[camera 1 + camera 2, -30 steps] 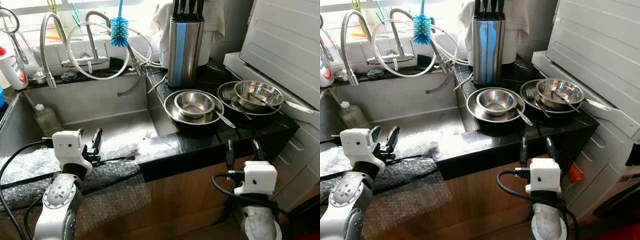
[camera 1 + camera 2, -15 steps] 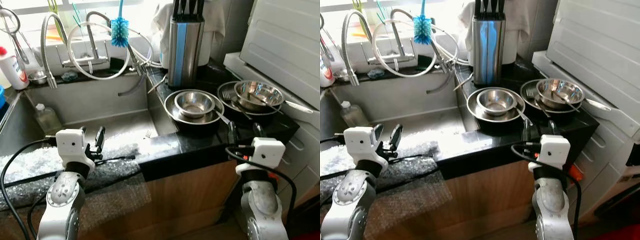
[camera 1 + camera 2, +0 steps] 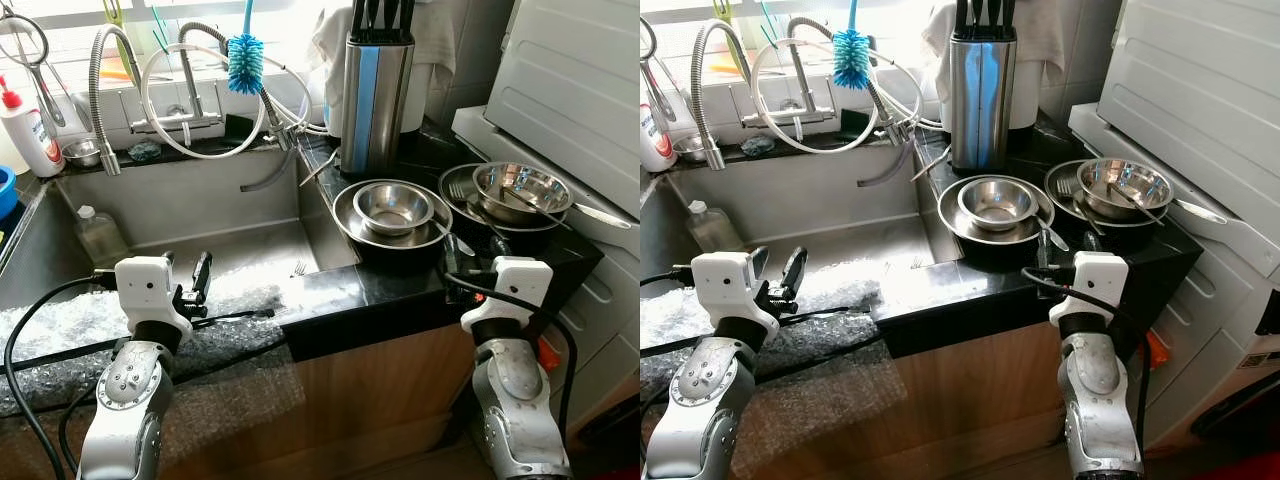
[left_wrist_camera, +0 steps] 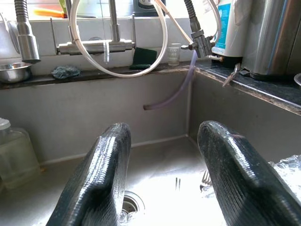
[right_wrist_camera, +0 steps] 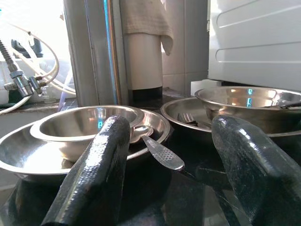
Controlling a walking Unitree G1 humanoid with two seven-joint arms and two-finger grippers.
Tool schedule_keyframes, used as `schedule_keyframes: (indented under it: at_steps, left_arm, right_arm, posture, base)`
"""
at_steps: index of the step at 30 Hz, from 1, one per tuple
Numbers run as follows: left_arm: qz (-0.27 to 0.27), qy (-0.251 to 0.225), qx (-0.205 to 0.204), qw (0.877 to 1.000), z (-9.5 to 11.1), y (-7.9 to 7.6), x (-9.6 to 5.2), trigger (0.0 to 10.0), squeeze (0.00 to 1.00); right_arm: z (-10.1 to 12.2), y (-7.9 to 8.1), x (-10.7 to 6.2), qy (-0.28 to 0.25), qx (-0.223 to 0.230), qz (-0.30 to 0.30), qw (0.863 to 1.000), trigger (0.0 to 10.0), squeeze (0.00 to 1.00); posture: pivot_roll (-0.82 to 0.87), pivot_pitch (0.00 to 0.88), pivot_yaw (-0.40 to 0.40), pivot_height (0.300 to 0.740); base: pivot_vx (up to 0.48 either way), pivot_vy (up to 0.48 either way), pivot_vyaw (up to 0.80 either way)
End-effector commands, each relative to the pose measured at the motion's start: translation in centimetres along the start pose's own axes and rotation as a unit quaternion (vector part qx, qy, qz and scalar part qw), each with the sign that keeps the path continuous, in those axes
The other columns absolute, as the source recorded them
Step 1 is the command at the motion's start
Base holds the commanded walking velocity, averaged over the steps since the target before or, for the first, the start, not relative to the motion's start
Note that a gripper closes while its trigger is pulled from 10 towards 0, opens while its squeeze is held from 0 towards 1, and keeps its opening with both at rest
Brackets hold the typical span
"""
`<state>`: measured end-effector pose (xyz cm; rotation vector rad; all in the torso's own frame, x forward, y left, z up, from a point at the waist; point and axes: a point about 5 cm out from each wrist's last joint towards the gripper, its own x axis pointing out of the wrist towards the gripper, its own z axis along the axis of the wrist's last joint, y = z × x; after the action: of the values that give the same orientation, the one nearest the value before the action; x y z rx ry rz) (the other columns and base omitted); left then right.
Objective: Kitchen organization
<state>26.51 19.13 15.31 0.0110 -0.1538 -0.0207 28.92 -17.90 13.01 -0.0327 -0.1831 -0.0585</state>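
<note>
Two stacks of steel dishes are seen just ahead of the right hand [image 3: 467, 258], which is raised over the front edge of the black table [image 3: 330, 300] with its fingers spread wide and nothing held. A spoon [image 5: 157, 148] lies directly between and beyond the fingers, its bowl resting in the wide dish [image 3: 352, 215] that carries a small bowl [image 3: 393, 205]; farther to that hand's right, a second bowl [image 3: 520, 188] sits in a pan with a fork [image 3: 458, 192]. If the spoon handle were struck instead of straddled, it could be levered out or the dish slid. A tall knife block [image 3: 377, 90] stands beyond. The left hand [image 3: 182, 285] hovers open over the sink [image 3: 190, 200], empty, with a small fork [image 4: 206, 177] lying below it.
</note>
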Motion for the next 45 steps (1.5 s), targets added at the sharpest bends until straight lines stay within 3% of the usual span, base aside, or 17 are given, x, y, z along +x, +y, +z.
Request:
schedule_keyframes:
  at_steps: [1,11,12,13,14,34,35,36,37,40,41,45]
  left_arm:
    - [0.001,-0.006,0.004,1.0,0.1,-0.1,0.2,10.0,0.0]
    - [0.001,-0.004,0.005,1.0,0.1,-0.2,0.2,10.0,0.0]
    - [0.001,-0.004,0.005,1.0,0.1,-0.2,0.2,10.0,0.0]
    - [0.001,-0.004,0.005,1.0,0.1,-0.2,0.2,10.0,0.0]
    - [0.002,-0.003,0.005,1.0,0.1,-0.2,0.2,10.0,0.0]
    - [0.002,-0.003,0.0,1.0,0.0,-0.4,0.2,10.0,0.0]
    - [0.001,-0.003,0.0,1.0,0.0,-0.4,0.3,10.0,0.0]
    - [0.001,-0.002,-0.001,1.0,0.0,-0.4,0.3,10.0,0.0]
    - [0.001,-0.002,-0.001,1.0,0.0,-0.5,0.3,10.0,0.0]
    - [0.0,-0.002,-0.002,1.0,0.0,-0.5,0.3,10.0,0.0]
    - [0.0,-0.001,-0.001,1.0,0.0,-0.5,0.3,10.0,0.0]
    - [0.0,-0.001,-0.002,1.0,-0.1,-0.5,0.3,10.0,0.0]
  right_arm:
    - [-0.3,0.0,0.1,0.012,0.0,-0.006,1.0,10.0,0.0]
    - [-1.3,0.2,0.1,0.042,-0.003,-0.01,0.999,10.0,0.0]
    - [-1.4,0.2,0.0,0.045,-0.007,-0.013,0.999,9.3,0.0]
    - [-1.6,0.1,0.0,0.049,-0.006,-0.016,0.999,8.5,0.0]
    - [-1.7,0.1,0.0,0.053,-0.005,-0.011,0.998,0.0,0.0]
    - [-1.3,0.5,0.0,0.041,0.006,-0.006,0.999,0.0,0.0]
    - [-1.2,0.4,0.1,0.04,0.003,-0.012,0.999,4.7,0.0]
    - [-1.2,0.3,0.1,0.04,0.001,-0.015,0.999,4.7,0.0]
    - [-1.1,0.2,0.1,0.037,0.003,-0.017,0.999,10.0,0.0]
    - [-1.0,0.2,0.2,0.034,0.009,-0.02,0.999,10.0,0.0]
    - [-1.0,0.2,0.2,0.035,0.009,-0.016,0.999,10.0,1.0]
    - [-1.0,0.3,0.2,0.034,0.006,-0.017,0.999,10.0,1.0]
  posture:
    - [-0.15,0.0,0.019,0.74]
    - [-0.15,0.0,0.016,0.74]
    - [-0.15,0.0,0.016,0.74]
    - [-0.15,0.0,0.016,0.74]
    - [-0.15,0.0,0.015,0.74]
    - [-0.15,0.0,0.015,0.74]
    - [-0.15,0.0,0.016,0.74]
    - [-0.15,0.0,0.016,0.74]
    - [-0.15,0.0,0.015,0.74]
    - [-0.15,0.0,0.015,0.74]
    - [-0.15,0.0,0.015,0.74]
    - [-0.15,0.0,0.014,0.74]
  base:
    - [0.0,0.0,0.0]
    - [0.0,0.0,0.0]
    - [0.0,0.0,0.0]
    - [0.0,0.0,0.0]
    - [0.0,0.0,0.0]
    - [0.0,0.0,0.0]
    - [0.0,0.0,0.0]
    - [0.0,0.0,0.0]
    - [0.0,0.0,0.0]
    - [0.0,0.0,0.0]
    - [0.0,0.0,0.0]
    - [0.0,0.0,0.0]
